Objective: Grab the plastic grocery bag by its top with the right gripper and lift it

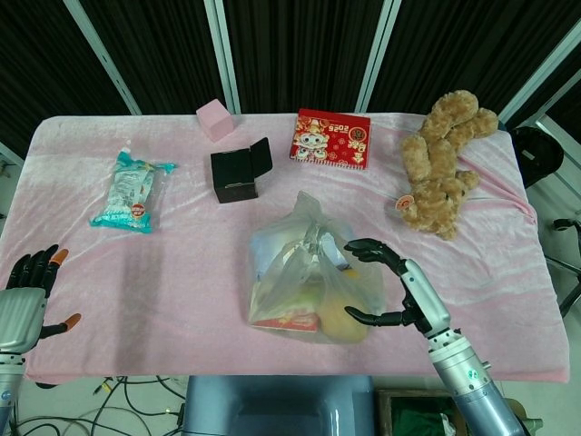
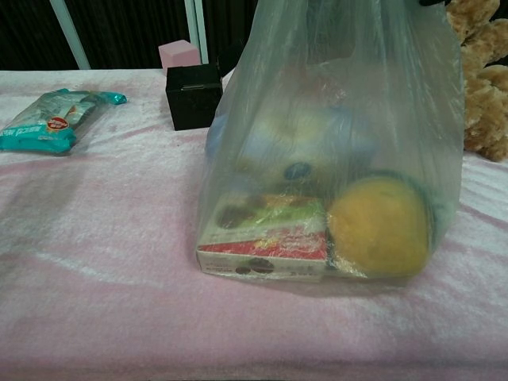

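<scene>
The main risk is that the right hand (image 1: 392,289) closes on the wrong part of the plastic grocery bag (image 1: 313,272). Its fingers are spread apart around nothing, curved toward the bag's side above the yellow round item (image 2: 378,226), while the gathered top of the bag rises farther out and to the hand's left. A closure from here would pinch loose film high on the side, above the contents, and a lift would tip the bag and spill the boxed food (image 2: 263,244) onto the counter (image 1: 182,272). The film is thin and slick-looking, so a shallow pinch could also slip.

The bag sits upright on the counter just beside the right hand, on its left. Whether the upper fingertips touch the plastic is hard to tell from the head view; they look to be at its surface.

The right forearm comes up from the near counter edge, angled toward the bag, palm facing it. The left hand (image 1: 25,295) rests well apart at the near edge, fingers open, holding nothing.
</scene>
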`<action>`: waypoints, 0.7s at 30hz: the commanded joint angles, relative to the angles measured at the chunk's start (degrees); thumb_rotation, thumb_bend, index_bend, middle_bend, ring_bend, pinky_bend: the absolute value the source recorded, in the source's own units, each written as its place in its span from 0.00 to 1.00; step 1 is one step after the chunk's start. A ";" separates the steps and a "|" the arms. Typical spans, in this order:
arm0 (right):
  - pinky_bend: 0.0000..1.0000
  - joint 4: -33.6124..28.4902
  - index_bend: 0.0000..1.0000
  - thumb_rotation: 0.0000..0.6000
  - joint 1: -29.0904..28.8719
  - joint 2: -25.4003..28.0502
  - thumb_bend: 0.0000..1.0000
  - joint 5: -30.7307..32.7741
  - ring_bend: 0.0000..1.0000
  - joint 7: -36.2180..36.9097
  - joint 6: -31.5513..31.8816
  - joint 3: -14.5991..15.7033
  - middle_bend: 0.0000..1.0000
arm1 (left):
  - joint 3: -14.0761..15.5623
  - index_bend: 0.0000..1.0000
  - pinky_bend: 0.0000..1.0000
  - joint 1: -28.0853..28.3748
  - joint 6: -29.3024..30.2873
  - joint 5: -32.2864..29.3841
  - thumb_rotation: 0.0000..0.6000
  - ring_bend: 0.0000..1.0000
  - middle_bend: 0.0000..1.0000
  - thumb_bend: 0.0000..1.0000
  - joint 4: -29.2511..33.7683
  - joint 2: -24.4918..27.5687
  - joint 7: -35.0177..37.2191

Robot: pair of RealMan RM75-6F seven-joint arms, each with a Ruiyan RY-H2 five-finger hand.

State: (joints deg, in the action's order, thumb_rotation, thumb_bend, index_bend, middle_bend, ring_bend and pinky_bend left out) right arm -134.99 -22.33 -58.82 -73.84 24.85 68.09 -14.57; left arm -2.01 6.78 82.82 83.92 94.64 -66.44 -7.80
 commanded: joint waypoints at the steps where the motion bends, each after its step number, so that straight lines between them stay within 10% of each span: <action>1: 0.23 0.00 0.24 1.00 0.02 0.07 0.12 0.20 0.22 0.06 -0.04 0.02 0.23 | 0.00 0.00 0.00 -0.03 0.04 0.02 1.00 0.00 0.00 0.00 0.01 0.02 0.09; 21: 0.24 0.00 0.26 1.00 -3.55 -2.48 0.13 2.78 0.24 -0.98 -2.78 -1.70 0.25 | 0.03 0.00 0.00 0.02 -0.21 0.01 1.00 0.00 0.00 0.00 0.12 0.05 0.18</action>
State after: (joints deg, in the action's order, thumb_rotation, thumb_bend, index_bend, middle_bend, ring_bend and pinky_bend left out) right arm -134.99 -25.59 -60.99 -71.30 24.17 65.44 -16.04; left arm -1.98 6.79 82.61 83.94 94.76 -66.39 -7.62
